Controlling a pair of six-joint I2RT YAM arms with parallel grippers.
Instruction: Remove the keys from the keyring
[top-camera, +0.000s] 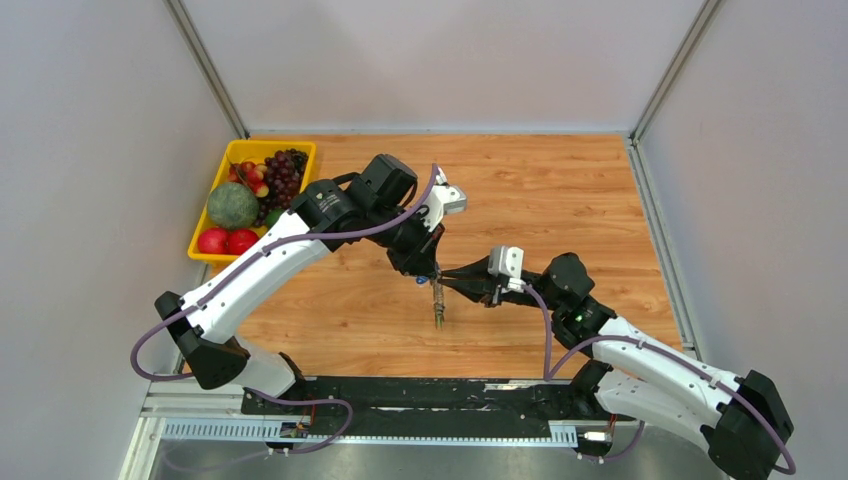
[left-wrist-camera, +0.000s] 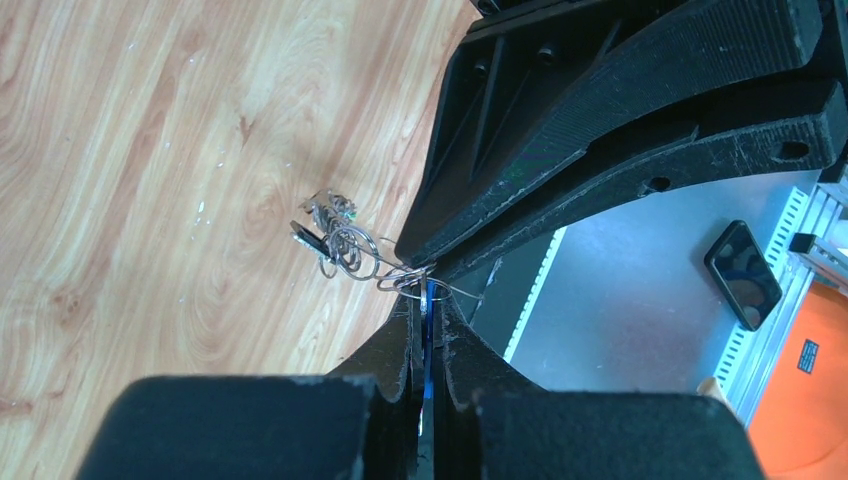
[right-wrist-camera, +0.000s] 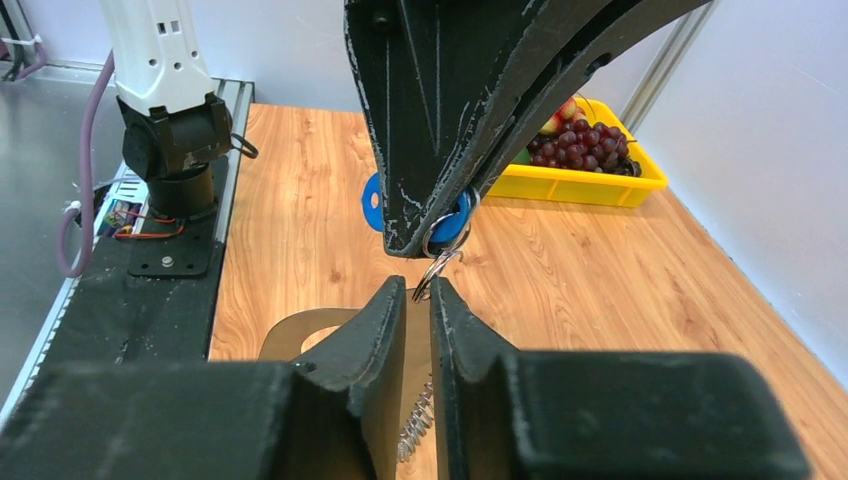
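My left gripper (top-camera: 424, 268) points down over the table's middle, shut on the blue key (left-wrist-camera: 428, 300) by its plastic head, which also shows as the blue key (right-wrist-camera: 457, 222) in the right wrist view. Thin wire loops of the keyring (left-wrist-camera: 402, 279) sit right at the left fingertips. A bunch of small rings and keys (left-wrist-camera: 335, 238) dangles beyond them and hangs above the wood as the keys (top-camera: 438, 308). My right gripper (right-wrist-camera: 419, 291) comes in from the right, its jaws drawn to a narrow gap with the lower edge of the keyring (right-wrist-camera: 438, 258) between the tips.
A yellow tray (top-camera: 204, 250) of fruit stands at the back left of the wooden table (top-camera: 560, 200). A coiled metal spring (right-wrist-camera: 416, 430) hangs under the right fingers. A dark phone (left-wrist-camera: 744, 272) lies on the grey surface past the table's near edge.
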